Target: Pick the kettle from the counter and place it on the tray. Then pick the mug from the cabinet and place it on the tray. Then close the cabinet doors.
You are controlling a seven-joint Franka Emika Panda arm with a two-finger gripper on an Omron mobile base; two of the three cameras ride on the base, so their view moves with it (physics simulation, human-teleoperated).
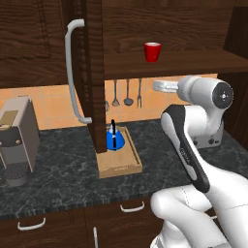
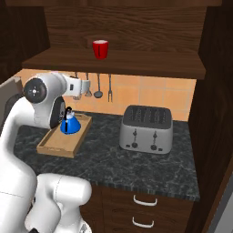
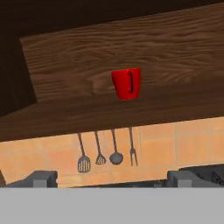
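Gripper [image 3: 112,177] open, empty; glossy red mug [image 3: 126,83] on wood-grain cabinet [image 3: 175,48] shelf, cone-shaped kettle [image 1: 114,140] on tray [image 1: 121,167]

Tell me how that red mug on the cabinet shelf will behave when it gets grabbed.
The mug looks rigid, so it should not give under a squeeze. Its sides taper toward the base and look smooth, so it might slip downward in a light grip. It stands upright with nothing beside it on the shelf, so a clumsy nudge could probably tip it.

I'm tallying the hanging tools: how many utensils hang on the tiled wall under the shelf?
4, in a row on the orange wall below the mug's shelf: a slotted spatula, a smaller spatula, a ladle and a fork. In the left base view the open cabinet door hides some.
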